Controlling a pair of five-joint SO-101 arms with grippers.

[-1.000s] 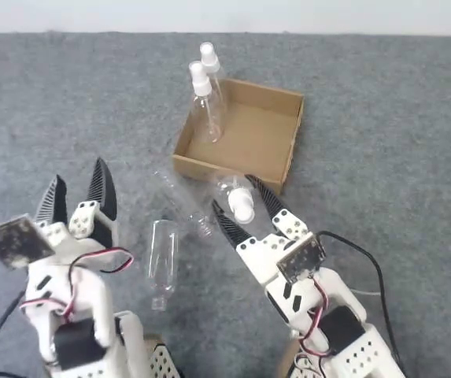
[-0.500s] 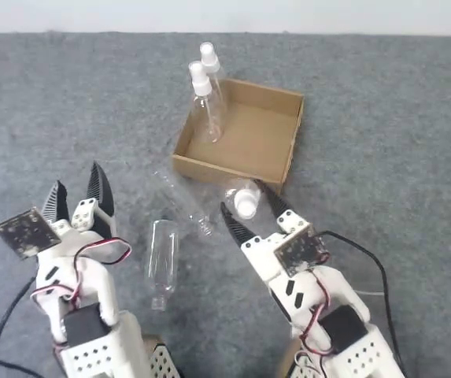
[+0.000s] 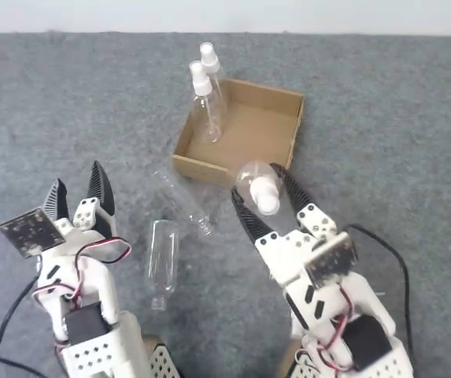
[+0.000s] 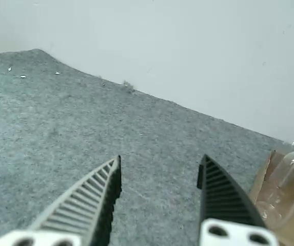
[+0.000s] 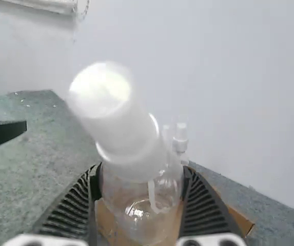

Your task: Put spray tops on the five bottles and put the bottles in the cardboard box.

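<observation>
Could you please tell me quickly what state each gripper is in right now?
Left gripper: open, holding nothing.
Right gripper: closed on a bottle that has its spray top on.

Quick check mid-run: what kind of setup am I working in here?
Probably a lab or hobby test bench, not a production line: a grey carpet-like mat covers the table, a plain white wall stands behind, and there is a small cardboard box.
</observation>
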